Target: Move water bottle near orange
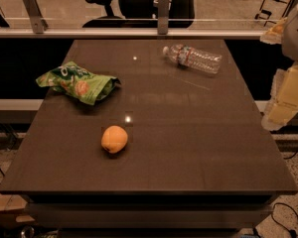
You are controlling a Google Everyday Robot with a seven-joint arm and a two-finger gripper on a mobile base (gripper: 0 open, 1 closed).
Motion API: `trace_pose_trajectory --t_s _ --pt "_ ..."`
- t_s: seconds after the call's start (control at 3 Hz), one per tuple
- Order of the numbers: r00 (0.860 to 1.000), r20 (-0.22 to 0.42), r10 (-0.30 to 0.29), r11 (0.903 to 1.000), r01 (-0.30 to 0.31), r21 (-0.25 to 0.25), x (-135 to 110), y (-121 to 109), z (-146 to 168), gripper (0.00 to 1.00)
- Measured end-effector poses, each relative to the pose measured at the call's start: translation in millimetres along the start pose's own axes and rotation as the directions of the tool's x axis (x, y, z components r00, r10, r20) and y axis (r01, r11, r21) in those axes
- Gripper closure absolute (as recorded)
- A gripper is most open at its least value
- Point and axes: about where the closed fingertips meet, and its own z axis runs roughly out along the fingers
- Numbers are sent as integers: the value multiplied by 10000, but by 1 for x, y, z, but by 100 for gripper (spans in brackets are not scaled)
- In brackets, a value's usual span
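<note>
Bottle (192, 58) lies on its side near the far right corner of the desk (198, 152). Its cap end points toward the far left corner and its base toward the right edge. The red-and-blue label band wraps the part nearer the cap; the rest is clear and ribbed.

The orange (114, 139) sits a little left of the desk's middle, closer to the near edge than to the far one. It is well apart from the bottle, which lies diagonally across from it. A small glint of light shows on the desk just behind the orange.

A green bag (78, 82) with orange print lies crumpled near the left edge, in the far half of the desk, between the orange and the far left corner. It touches neither the orange nor the bottle.

My pincer (280, 105) hangs off the desk, just beyond its right edge, about level with the middle of that edge. It looks pale, and it is wide open. It is apart from the bottle and farther still from the orange.

Beyond the far edge runs a pale rail (139, 32), with a black chair (134, 4) behind it.
</note>
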Motion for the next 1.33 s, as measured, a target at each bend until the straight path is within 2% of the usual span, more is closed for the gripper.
trace_pose_trajectory --t_s 0.33,1.0,1.33 --pt "10000 8 -63 10000 63 68 -2 -6 -2 0" --pt "9996 -59 -293 9995 294 75 -3 -33 -3 0" --pt "9991 110 -410 9991 409 92 -9 -50 2 0"
